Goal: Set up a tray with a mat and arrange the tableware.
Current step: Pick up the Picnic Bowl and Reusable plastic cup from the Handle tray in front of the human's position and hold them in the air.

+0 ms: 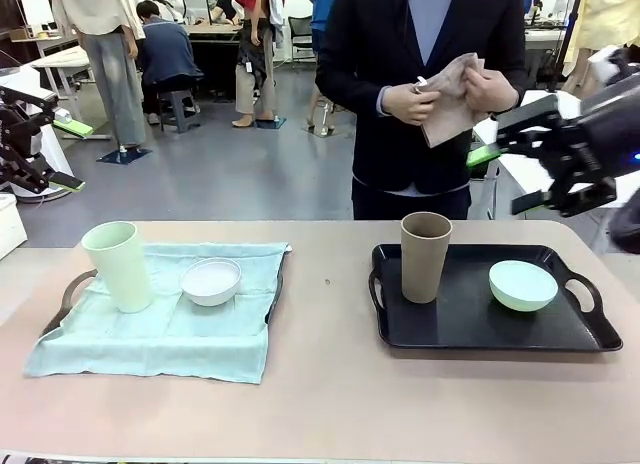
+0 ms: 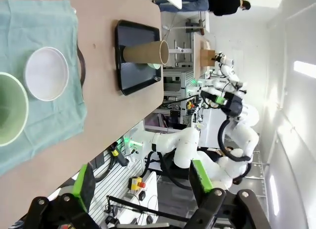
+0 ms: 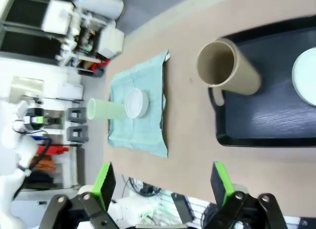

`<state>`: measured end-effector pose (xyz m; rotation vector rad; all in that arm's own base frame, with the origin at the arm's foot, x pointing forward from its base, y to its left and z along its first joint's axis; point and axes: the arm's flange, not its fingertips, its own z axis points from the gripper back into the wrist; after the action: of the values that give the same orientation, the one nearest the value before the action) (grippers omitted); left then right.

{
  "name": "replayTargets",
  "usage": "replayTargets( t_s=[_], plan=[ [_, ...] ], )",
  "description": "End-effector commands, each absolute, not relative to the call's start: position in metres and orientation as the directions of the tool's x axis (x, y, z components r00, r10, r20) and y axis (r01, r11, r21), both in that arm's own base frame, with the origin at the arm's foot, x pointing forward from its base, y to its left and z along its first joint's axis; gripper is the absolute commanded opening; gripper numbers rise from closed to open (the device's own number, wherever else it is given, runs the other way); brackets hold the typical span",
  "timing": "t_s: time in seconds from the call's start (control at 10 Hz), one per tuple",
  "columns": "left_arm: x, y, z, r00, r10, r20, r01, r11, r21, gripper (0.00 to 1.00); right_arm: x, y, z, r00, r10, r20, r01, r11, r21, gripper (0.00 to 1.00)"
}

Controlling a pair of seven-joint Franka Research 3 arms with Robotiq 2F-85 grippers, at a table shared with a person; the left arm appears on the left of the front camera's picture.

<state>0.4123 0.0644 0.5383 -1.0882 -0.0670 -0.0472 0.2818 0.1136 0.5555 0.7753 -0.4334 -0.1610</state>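
Observation:
On the left, a pale teal mat [image 1: 170, 329] covers a dark tray [image 1: 68, 292]. On it stand a pale green cup [image 1: 118, 266] and a white bowl [image 1: 211, 281]. On the right, a bare black tray [image 1: 470, 329] holds a tan-brown cup [image 1: 426, 256] and a mint green bowl [image 1: 522, 285]. My left gripper [image 1: 66, 156] hangs open at the far left, above and behind the table's left end. My right gripper [image 1: 508, 162] hangs open, high above the black tray's far right side. Nothing sits between the left fingers [image 2: 84, 183] or the right fingers [image 3: 221, 181].
A person in a dark jacket stands at the far side and holds a beige cloth [image 1: 448, 96] in both hands. Bare table [image 1: 330, 384] lies between the two trays and along the front edge. A white box [image 1: 8, 224] sits at the left edge.

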Motion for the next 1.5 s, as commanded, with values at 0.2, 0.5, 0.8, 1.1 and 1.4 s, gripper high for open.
replayTargets(
  t_s=[0.2, 0.5, 0.8, 1.1, 1.4],
  plan=[
    [0.413, 0.065, 0.541, 0.996, 0.000, 0.088, 0.078, 0.462, -0.883, 1.00, 0.303, 0.074, 0.549, 0.935, -0.299, 0.190, 0.047, 0.636, 0.770, 1.00],
    [0.413, 0.065, 0.541, 0.996, 0.000, 0.088, 0.078, 0.462, -0.883, 1.00, 0.321, -0.027, 0.534, 0.923, -0.383, 0.040, 0.187, 0.537, 0.822, 1.00],
    [0.413, 0.065, 0.541, 0.996, 0.000, 0.088, 0.078, 0.462, -0.883, 1.00, 0.310, -0.089, 0.525, 0.949, -0.293, 0.118, 0.034, 0.468, 0.883, 1.00],
    [0.413, 0.065, 0.541, 0.996, 0.000, 0.088, 0.078, 0.462, -0.883, 1.00, 0.305, -0.091, 0.526, 0.941, -0.331, 0.068, 0.109, 0.488, 0.866, 1.00],
    [0.413, 0.065, 0.541, 0.996, 0.000, 0.088, 0.078, 0.462, -0.883, 1.00, 0.305, -0.091, 0.526, 0.941, -0.331, 0.068, 0.109, 0.488, 0.866, 1.00]
  ],
)
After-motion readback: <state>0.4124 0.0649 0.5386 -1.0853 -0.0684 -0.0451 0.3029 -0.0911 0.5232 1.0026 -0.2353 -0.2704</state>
